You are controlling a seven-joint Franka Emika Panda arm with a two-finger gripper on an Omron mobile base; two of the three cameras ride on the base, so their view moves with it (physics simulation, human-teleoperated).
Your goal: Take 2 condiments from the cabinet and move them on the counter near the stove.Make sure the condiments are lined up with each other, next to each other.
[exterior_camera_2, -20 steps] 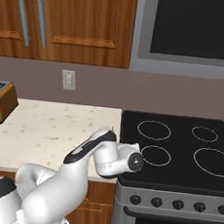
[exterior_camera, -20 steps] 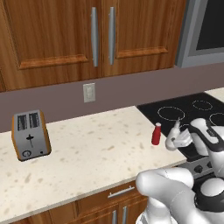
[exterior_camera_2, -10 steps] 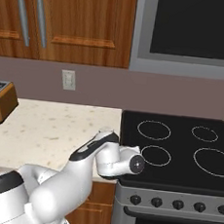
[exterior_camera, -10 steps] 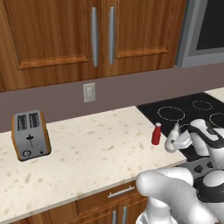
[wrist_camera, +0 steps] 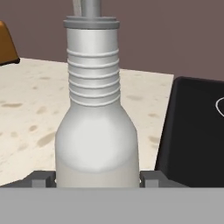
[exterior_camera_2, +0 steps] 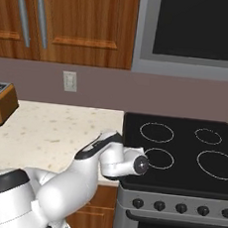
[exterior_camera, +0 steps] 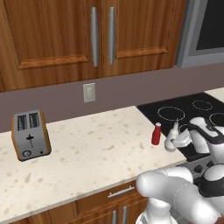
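White bottle (wrist_camera: 97, 131) sits between the gripper (wrist_camera: 97, 178) finger tips (wrist_camera: 43, 177), one tip at each side of its body; the jaws are clamped on it. In the hand view the bottle stands upright, with a ribbed neck and a collar at the top, and its nozzle runs out of the top edge. Whether its base touches the counter (wrist_camera: 30, 113) cannot be told.

In the left base view the white bottle (exterior_camera: 173, 139) is at the front of the counter (exterior_camera: 92, 148), close to the left edge of the stove (exterior_camera: 192, 111), with its thin nozzle pointing up. The gripper (exterior_camera: 181, 139) holds it from the right side. The red bottle (exterior_camera: 155, 134) stands upright on the counter just beside the white bottle, to its left, slightly apart from it. Both bottles are near the cooktop edge.

In the right base view the arm (exterior_camera_2: 106, 157) reaches across the seam between counter (exterior_camera_2: 49, 129) and stove (exterior_camera_2: 181, 153) and covers the bottles.

A toaster (exterior_camera: 29, 135) stands well apart at the left end of the counter. An outlet (exterior_camera: 89, 92) is on the wall above the counter. Wall cabinets (exterior_camera: 65, 35) with bar handles (exterior_camera: 94, 36) hang above, doors shut. A microwave (exterior_camera_2: 194, 34) is mounted above the stove
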